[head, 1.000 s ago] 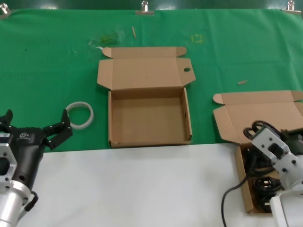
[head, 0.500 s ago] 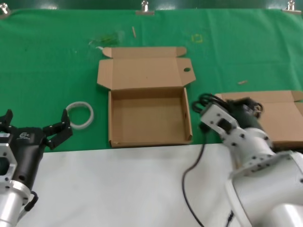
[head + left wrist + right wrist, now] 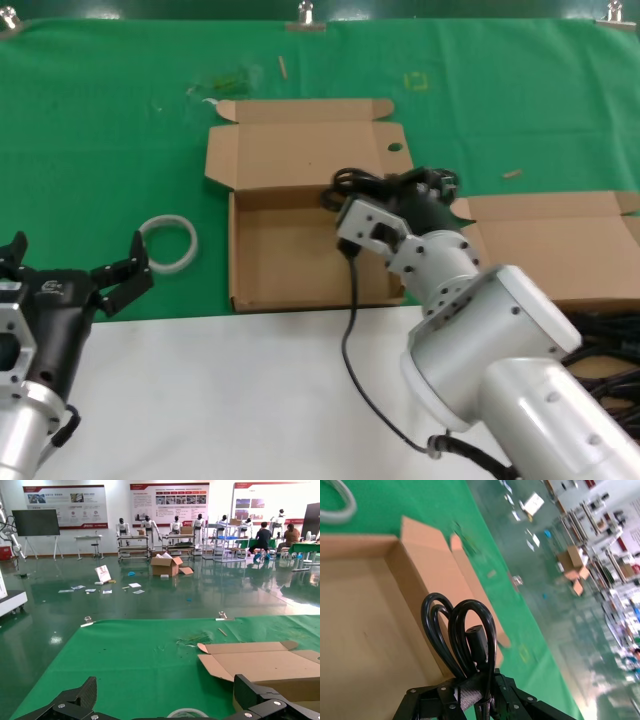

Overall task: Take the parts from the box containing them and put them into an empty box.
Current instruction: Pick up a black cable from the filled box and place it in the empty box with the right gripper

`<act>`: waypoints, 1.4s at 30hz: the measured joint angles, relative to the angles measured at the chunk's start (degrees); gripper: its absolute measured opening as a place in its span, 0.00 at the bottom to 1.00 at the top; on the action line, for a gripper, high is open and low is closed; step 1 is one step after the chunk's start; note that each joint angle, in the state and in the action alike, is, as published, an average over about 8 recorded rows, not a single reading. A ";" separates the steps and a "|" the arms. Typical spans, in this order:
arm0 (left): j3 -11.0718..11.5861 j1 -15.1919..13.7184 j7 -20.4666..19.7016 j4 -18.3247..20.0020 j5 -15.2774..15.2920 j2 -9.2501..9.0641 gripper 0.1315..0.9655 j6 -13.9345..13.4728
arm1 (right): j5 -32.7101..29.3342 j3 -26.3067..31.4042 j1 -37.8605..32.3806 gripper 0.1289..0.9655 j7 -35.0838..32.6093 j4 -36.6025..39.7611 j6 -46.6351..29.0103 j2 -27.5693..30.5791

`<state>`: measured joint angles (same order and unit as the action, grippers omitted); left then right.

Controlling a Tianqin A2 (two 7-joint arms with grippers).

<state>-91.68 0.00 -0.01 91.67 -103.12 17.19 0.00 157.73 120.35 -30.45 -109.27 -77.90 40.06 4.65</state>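
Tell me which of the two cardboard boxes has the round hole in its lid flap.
The middle box, under the right gripper carrying the cable bundle. The box at the right edge shows only plain flaps.

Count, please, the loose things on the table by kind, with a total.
Cardboard boxes: 2 (empty box, box containing them)
Coiled black power cables in view: 3, one held by the right gripper
White tape ring: 1
Total: 6
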 joint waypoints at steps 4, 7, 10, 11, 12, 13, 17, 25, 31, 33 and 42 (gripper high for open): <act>0.00 0.00 0.00 0.00 0.00 0.00 1.00 0.00 | 0.00 4.64 -2.55 0.02 4.02 4.68 -2.88 0.09; 0.00 0.00 0.00 0.00 0.00 0.00 1.00 0.00 | 0.00 8.45 -4.17 0.02 7.68 7.11 -4.49 0.22; 0.00 0.00 0.00 0.00 0.00 0.00 1.00 0.00 | 0.00 12.22 -5.57 0.01 11.35 8.57 -5.52 0.40; 0.00 0.00 0.00 0.00 0.00 0.00 1.00 0.00 | 0.00 13.41 -5.98 0.01 12.52 8.88 -5.75 0.46; 0.00 0.00 0.00 0.00 0.00 0.00 1.00 0.00 | 0.00 14.48 -6.33 0.01 13.56 9.08 -5.90 0.51; 0.00 0.00 0.00 0.00 0.00 0.00 1.00 0.00 | 0.00 15.50 -6.64 0.01 14.55 9.20 -5.98 0.55; 0.00 0.00 0.00 0.00 0.00 0.00 1.00 0.00 | 0.00 18.60 -7.30 0.01 17.50 8.94 -5.78 0.68; 0.00 0.00 0.00 0.00 0.00 0.00 1.00 0.00 | 0.00 20.59 -6.37 0.01 19.64 6.68 -4.02 0.79; 0.00 0.00 0.00 0.00 0.00 0.00 1.00 0.00 | 0.00 20.36 -5.53 0.01 20.41 5.48 -3.18 1.00; 0.00 0.00 0.00 0.00 0.00 0.00 1.00 0.00 | 0.00 20.39 -5.47 0.01 20.67 5.35 -3.13 1.14; 0.00 0.00 0.00 0.00 0.00 0.00 1.00 0.00 | 0.00 20.44 -5.45 0.01 20.86 5.28 -3.11 2.09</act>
<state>-91.68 0.00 -0.01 91.67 -103.12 17.19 0.00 157.73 140.79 -35.90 -88.42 -72.61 36.94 6.74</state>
